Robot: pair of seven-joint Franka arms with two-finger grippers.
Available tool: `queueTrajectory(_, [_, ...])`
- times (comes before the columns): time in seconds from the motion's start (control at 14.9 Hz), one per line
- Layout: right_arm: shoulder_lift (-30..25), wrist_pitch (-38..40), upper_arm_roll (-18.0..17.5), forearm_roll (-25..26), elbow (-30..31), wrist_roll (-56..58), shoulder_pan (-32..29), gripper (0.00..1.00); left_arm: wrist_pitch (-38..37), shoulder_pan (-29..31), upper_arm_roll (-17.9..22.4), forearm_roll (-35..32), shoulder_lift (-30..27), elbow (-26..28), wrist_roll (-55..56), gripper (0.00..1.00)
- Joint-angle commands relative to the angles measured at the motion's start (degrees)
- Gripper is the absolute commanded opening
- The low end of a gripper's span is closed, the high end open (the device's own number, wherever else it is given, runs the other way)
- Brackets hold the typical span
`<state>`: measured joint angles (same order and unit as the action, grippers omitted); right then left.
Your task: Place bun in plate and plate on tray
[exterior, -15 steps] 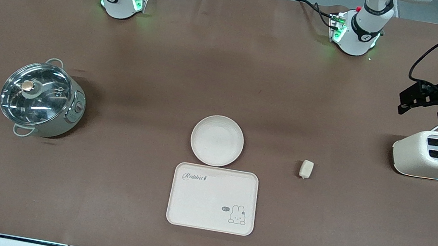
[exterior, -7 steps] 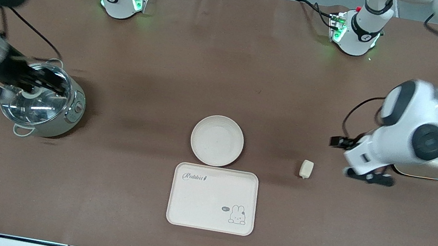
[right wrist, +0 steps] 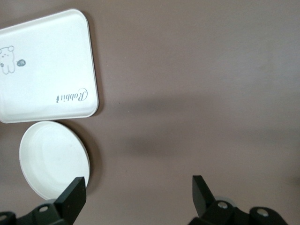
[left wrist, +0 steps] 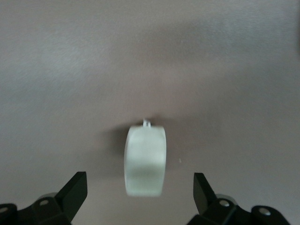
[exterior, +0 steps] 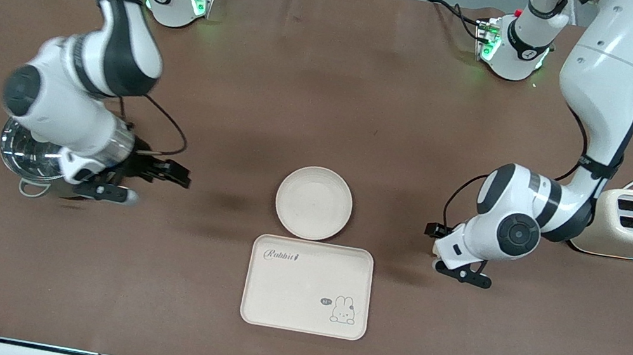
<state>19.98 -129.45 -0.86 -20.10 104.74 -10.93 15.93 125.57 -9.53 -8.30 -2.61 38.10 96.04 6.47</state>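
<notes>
Both arms are reaching out from their bases and bending down toward the table. The left arm is folding sharply at the elbow, its wrist angling low, and the left gripper [left wrist: 140,199] is hanging with its fingers [left wrist: 75,190] spread wide, a pale lump lying on the table between and just ahead of them, untouched. The right arm is curling down at its own end of the table, and the right gripper [right wrist: 136,199] is hovering over bare table with its fingers [right wrist: 72,194] also spread wide apart, holding nothing
</notes>
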Motion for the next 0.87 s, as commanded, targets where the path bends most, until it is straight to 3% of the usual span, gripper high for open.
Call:
queueTrajectory(0.0, [0.31, -10.87, 0.68, -3.54, 7.22, -3.83, 6.89, 1.00, 0.91, 0.12, -0.31, -0.90, 0.49, -0.42, -0.67, 0.86])
queueTrajectory(0.13, [2.68, -20.53, 0.68, -3.72, 10.47, -4.18, 10.68, 1.00, 0.82, 0.12, -0.40, -0.64, 0.40, -0.33, -0.23, 0.50])
queueTrajectory(0.27, [5.93, -25.48, 0.68, -3.90, 10.75, -7.33, 13.32, 1.00, 0.82, 0.21, -0.57, -0.03, 0.40, 0.11, 0.56, 0.27])
queueTrajectory(0.4, [9.79, -31.27, 0.68, -4.07, 9.96, -11.81, 17.19, 1.00, 0.82, 0.30, -0.75, 0.06, 0.31, 0.11, 0.56, 0.18])
queueTrajectory(0.61, [16.30, -34.99, 0.68, -4.25, 5.41, -16.04, 19.57, 1.00, 0.38, 0.12, -1.53, 0.15, -0.21, -0.41, 2.30, 0.13])
queueTrajectory(0.81, [20.26, -35.08, 0.68, -4.25, 0.22, -18.50, 21.16, 1.00, -3.29, 0.04, -7.50, 1.73, -0.22, -6.20, 15.72, 0.10])
